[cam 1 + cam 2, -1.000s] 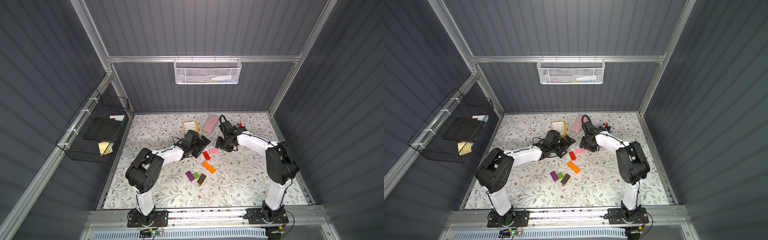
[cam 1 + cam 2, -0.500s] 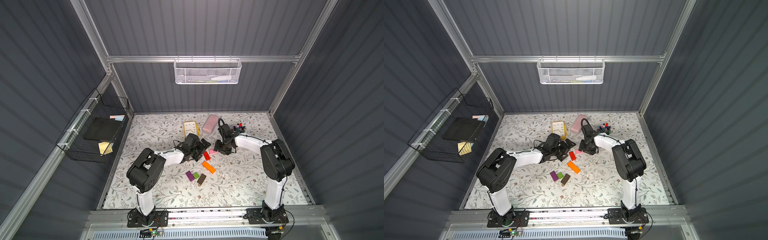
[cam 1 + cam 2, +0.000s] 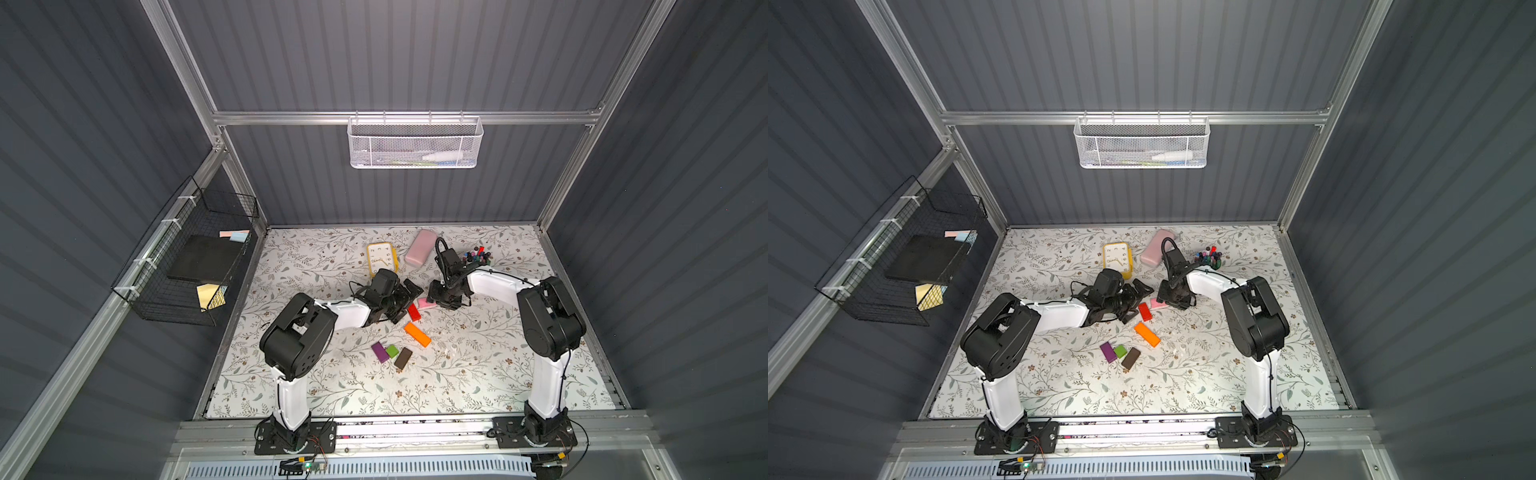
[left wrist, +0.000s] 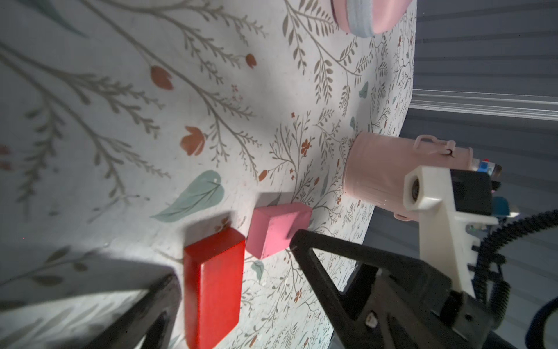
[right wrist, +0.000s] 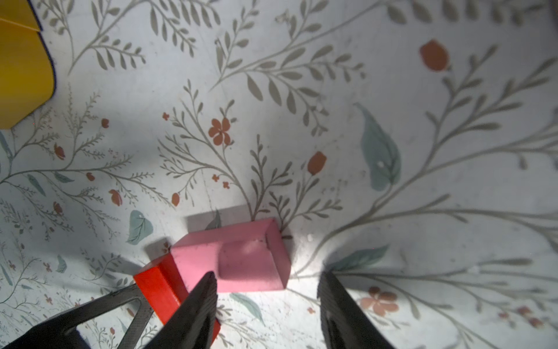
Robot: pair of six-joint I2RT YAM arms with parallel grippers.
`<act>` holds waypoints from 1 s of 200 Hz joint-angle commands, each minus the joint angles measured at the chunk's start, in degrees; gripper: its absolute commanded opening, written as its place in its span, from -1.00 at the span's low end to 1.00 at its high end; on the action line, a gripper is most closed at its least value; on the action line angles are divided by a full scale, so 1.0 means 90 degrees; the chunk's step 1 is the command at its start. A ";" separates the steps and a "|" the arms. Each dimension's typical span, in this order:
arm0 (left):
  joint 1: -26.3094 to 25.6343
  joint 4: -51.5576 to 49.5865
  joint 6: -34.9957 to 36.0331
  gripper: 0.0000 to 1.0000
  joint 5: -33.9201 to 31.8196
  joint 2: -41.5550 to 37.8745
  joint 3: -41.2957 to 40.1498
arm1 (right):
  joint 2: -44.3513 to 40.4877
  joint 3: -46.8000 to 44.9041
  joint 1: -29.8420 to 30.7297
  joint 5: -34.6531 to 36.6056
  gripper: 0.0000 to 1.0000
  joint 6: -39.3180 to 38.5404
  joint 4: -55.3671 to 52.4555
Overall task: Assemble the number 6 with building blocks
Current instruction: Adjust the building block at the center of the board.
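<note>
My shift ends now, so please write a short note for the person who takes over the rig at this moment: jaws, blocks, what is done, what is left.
Left gripper: jaws open on either side of the red block, not clamped.
Right gripper: jaws open at the pink block, holding nothing.
Done: pink and red meet at a corner, the start of the 6.
Left: the orange block, purple block, green cube and brown block lie loose nearer the arm bases and need placing.
</note>
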 commanded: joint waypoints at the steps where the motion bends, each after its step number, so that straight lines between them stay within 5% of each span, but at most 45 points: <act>1: -0.0035 -0.0007 -0.0005 0.99 0.0105 0.0177 0.0161 | 0.0149 0.0151 -0.0053 0.0077 0.13 -0.0105 -0.0048; 200: -0.0025 -0.0761 0.0435 0.99 -0.0219 0.0059 0.0711 | 0.0159 0.0042 -0.0131 -0.0073 0.12 -0.0281 -0.0106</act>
